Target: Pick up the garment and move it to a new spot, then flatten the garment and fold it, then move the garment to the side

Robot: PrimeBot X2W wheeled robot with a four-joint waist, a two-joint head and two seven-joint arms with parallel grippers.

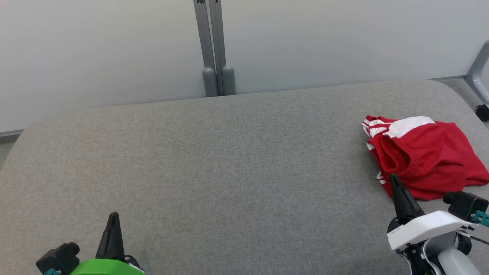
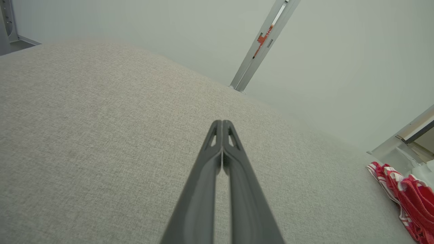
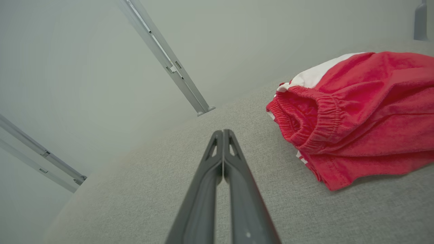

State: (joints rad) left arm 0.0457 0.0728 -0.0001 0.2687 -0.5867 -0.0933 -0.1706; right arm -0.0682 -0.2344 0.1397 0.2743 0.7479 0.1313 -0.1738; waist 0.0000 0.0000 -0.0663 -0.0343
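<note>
Quick look from my end of the link. The shorts [image 1: 428, 156] lie on the grey table [image 1: 229, 160], off toward its right end. They're red with white stripes, doubled over on themselves in a loose stack, with the elastic waistband gaping toward my right arm.

Honestly that lie fits two stories. It could be a rough fold that's been set to the side, or just a heap waiting to be carried somewhere roomier and flattened. The layers look lumpy to me, but the far side of the shorts is hard to read from these angles, so I won't call it.

The right pincer [image 1: 393, 179] sits just beside the near edge of the shorts, not touching the cloth as far as I can see. Its fingers are pressed together with nothing between them. The left pincer [image 1: 113, 219] is well apart from the shorts, over bare table, also closed tight and empty. With both arms low and the shorts free of them, nothing is bearing on the cloth.
</note>
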